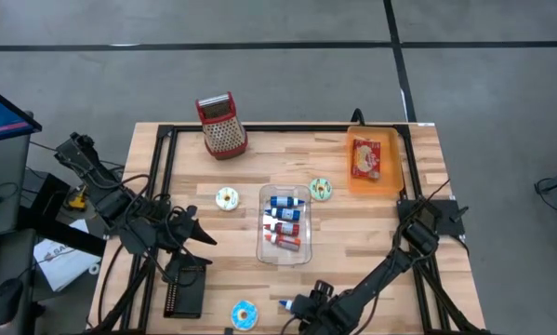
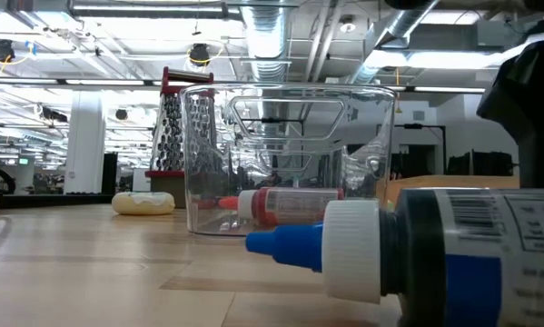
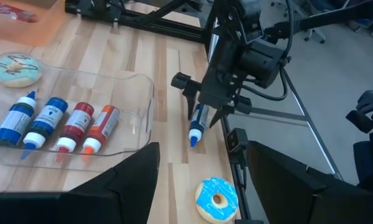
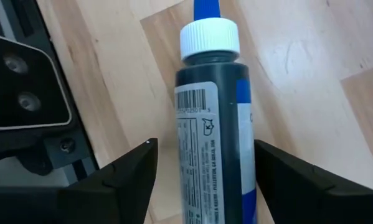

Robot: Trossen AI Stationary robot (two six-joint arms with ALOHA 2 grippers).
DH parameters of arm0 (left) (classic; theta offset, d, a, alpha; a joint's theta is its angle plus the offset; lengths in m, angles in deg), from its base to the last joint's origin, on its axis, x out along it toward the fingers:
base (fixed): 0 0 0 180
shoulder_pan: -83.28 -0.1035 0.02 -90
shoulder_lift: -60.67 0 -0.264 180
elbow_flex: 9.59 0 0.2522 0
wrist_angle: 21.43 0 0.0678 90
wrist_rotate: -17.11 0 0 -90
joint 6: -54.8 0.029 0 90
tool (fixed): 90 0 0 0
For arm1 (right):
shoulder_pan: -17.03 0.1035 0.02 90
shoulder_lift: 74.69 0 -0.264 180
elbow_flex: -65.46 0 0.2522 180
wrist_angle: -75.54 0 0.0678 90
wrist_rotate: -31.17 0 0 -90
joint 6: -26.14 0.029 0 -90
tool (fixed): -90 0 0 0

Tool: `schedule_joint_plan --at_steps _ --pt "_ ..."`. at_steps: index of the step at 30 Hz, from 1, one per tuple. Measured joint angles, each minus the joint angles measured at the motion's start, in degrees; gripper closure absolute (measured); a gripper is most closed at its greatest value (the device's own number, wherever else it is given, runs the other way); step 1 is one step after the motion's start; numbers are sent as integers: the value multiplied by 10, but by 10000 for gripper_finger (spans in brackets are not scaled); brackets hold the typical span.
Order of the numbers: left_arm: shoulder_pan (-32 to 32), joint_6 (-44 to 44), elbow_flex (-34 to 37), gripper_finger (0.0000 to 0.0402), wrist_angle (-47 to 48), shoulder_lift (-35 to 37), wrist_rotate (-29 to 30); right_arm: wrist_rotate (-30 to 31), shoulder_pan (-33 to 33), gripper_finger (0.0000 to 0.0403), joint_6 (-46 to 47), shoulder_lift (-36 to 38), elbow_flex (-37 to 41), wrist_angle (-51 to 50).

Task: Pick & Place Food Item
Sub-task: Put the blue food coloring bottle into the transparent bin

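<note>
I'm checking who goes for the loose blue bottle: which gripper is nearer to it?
Right. The right gripper hangs directly over the blue bottle, jaws open either side of it. The left gripper waits apart, near the table's left edge.

A: What is sitting nearest the right gripper [image 1: 304, 307]?
B: A blue donut [image 1: 245, 314] is lying just beside it, on the left arm's side. A black block [image 1: 185, 288] is resting a bit farther that way.

A: And farther off?
B: A white donut [image 1: 226, 198] and a green donut [image 1: 321, 190] are lying near mid-table, well apart from it. A grater [image 1: 221, 126] is standing upright at the far edge. An orange tray [image 1: 393, 166] is sitting in the far corner, holding a packet [image 1: 364, 158].
</note>
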Motion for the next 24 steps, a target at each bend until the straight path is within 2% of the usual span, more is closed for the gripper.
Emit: schedule_joint_plan --at_steps 4,10,13,20,24 --pt "0 0 0 165 2 0 0 -3 -5 183 0 0 0 -5" --pt "0 -2 0 165 2 0 0 -5 -8 247 2 4 2 -9" --pt "0 -2 0 165 2 0 0 -5 -9 272 0 11 3 15" --pt "0 -2 0 165 1 0 0 12 -21 275 -4 63 3 75" --pt "0 -2 0 165 1 0 0 53 -40 274 -31 108 3 84"
